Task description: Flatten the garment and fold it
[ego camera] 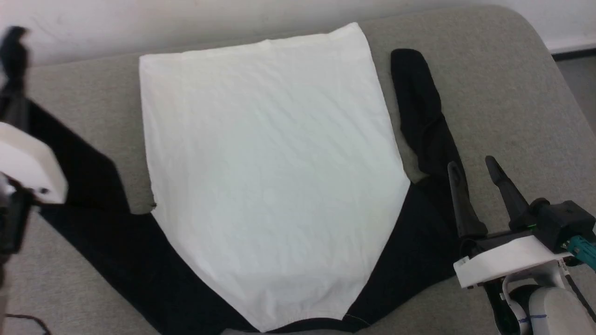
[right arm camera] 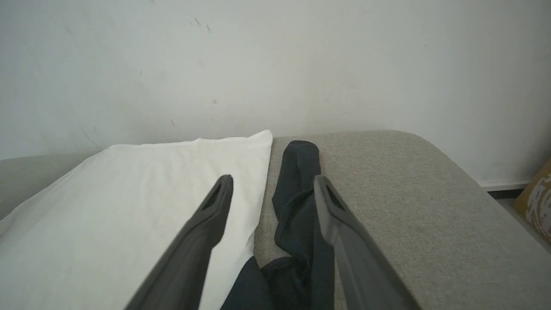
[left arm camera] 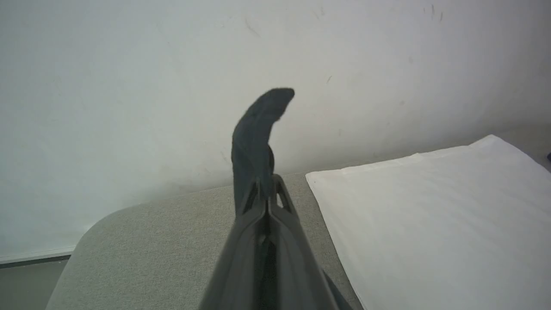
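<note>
The garment (ego camera: pixel 270 153) lies flat on a grey padded surface (ego camera: pixel 503 93), white body spread out, hem toward the wall and neck toward me. My left gripper (ego camera: pixel 13 93) at the far left is shut on the left black sleeve (ego camera: pixel 88 177), lifted off the surface. In the left wrist view the sleeve's cuff (left arm camera: pixel 258 129) sticks up past the closed left gripper (left arm camera: pixel 267 193). The right black sleeve (ego camera: pixel 423 111) lies crumpled beside the body. My right gripper (ego camera: pixel 470 164) hovers open over its lower part, holding nothing; its fingers (right arm camera: pixel 215 215) straddle that sleeve (right arm camera: pixel 297 172).
A pale wall runs behind the surface. The surface's rounded right edge drops to dark floor (ego camera: pixel 577 79). A brownish box (right arm camera: pixel 538 198) stands on the floor past that edge. A thin cable (ego camera: pixel 23 321) lies at the lower left.
</note>
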